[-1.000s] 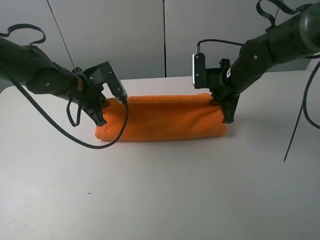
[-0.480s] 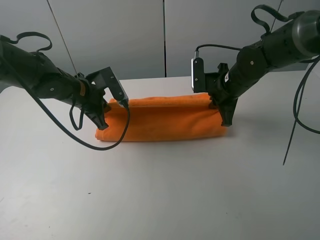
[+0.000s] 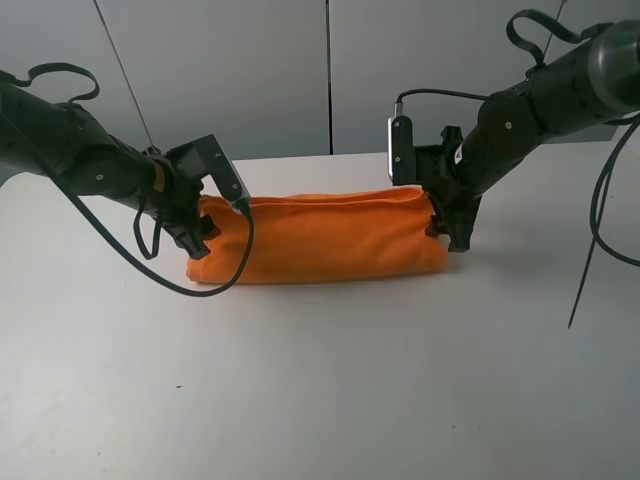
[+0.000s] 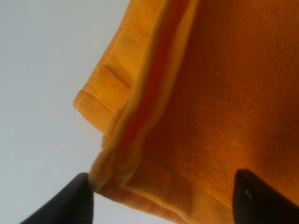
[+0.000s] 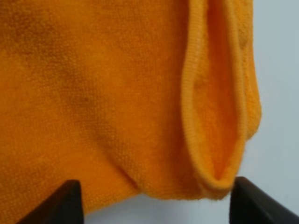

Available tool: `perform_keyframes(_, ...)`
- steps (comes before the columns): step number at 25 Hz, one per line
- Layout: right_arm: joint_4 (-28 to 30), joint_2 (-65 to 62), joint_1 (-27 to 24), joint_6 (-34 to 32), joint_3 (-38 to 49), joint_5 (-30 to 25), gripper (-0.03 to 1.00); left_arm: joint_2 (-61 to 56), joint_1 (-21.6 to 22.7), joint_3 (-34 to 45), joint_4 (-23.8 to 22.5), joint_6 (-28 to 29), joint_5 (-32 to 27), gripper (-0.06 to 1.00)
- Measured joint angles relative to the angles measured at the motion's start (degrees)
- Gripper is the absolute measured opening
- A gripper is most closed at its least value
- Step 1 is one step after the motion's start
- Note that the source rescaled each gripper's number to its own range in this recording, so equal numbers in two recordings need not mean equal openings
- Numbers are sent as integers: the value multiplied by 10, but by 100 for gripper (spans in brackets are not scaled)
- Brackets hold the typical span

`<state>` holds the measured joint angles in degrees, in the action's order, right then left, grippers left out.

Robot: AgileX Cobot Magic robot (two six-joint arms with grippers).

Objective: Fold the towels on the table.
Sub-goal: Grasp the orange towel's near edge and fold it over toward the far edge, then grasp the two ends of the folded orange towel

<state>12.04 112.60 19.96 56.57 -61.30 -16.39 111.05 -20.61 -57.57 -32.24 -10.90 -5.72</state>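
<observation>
The left gripper (image 4: 163, 201) and right gripper (image 5: 154, 201) stood wide open, holding nothing. Only dark fingertips (image 4: 70, 199) showed, cut off by the frame, straddling the layered ends of the folded orange towel (image 3: 320, 240), which lay on the tabletop (image 3: 320, 390) toward its far edge, with broad room in front.

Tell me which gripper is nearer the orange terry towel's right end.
Right. The right gripper sits at that end of the orange terry towel; the left gripper at the opposite end.
</observation>
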Motion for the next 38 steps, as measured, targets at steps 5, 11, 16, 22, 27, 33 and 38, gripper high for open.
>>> perform_keyframes(5,5,-9,0,-18,0,10,84,0,0,0,0,0,0,98)
perform_keyframes(11,5,-46,0,-73,0,10,88,-24,0,0,0,15,-2,99)
perform_keyframes(16,5,-73,0,-249,0,1,99,-68,0,-1,-1,95,-18,99)
perform_keyframes(22,-38,-75,-3,-406,0,-58,100,-75,17,-1,14,228,-94,99)
perform_keyframes(27,-126,-75,-18,-422,0,-90,100,-75,39,-1,74,252,-107,99)
perform_keyframes(33,-245,-75,-37,-408,0,-135,100,-55,39,-1,145,251,-132,99)
perform_keyframes(38,-329,-47,-65,-379,-17,-185,100,-24,39,-1,210,221,-131,99)
